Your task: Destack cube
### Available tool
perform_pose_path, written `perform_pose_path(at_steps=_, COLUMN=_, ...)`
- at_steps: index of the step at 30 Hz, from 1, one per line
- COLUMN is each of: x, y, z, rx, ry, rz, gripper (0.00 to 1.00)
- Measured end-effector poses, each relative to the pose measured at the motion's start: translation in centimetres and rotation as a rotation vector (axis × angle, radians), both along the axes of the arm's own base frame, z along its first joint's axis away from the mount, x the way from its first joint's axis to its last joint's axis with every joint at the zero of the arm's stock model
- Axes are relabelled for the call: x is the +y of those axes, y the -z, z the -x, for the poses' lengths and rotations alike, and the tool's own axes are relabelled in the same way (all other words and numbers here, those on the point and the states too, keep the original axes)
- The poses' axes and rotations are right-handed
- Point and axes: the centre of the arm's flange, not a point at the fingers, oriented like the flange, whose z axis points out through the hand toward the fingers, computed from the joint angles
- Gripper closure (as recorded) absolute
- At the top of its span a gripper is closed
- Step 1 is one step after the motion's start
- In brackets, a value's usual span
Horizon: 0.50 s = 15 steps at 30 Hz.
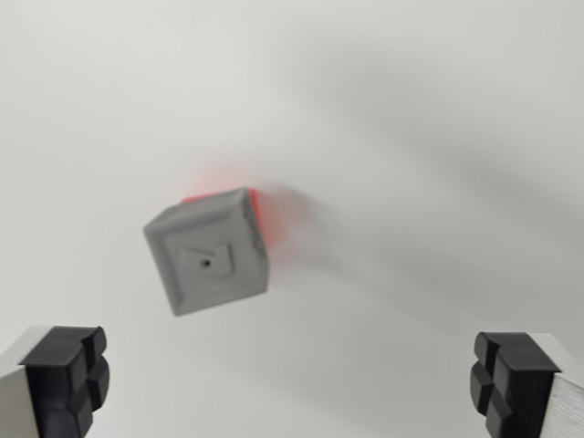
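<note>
A grey cube [208,257] with a small dark dot on its top face sits on a red cube [262,209], of which only a thin edge shows behind and to the wrist view's right. The stack rests on a white surface, turned about 20 degrees. My gripper [290,383] hangs above and nearer the bottom of the wrist view, open wide. One black fingertip [66,379] shows at the bottom left and the other at the bottom right [511,379]. Nothing lies between them.
The white surface [438,137] fills the rest of the view, with soft grey shadows to the wrist view's right of the stack.
</note>
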Motion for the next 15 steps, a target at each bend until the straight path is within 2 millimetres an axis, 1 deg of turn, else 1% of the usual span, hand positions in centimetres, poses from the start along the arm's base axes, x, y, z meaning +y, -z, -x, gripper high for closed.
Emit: perform_pose_path(at_steps=15, x=2.5, y=3.1, z=4.8, rx=0.011, ry=-0.163, rz=0.009, gripper=0.0)
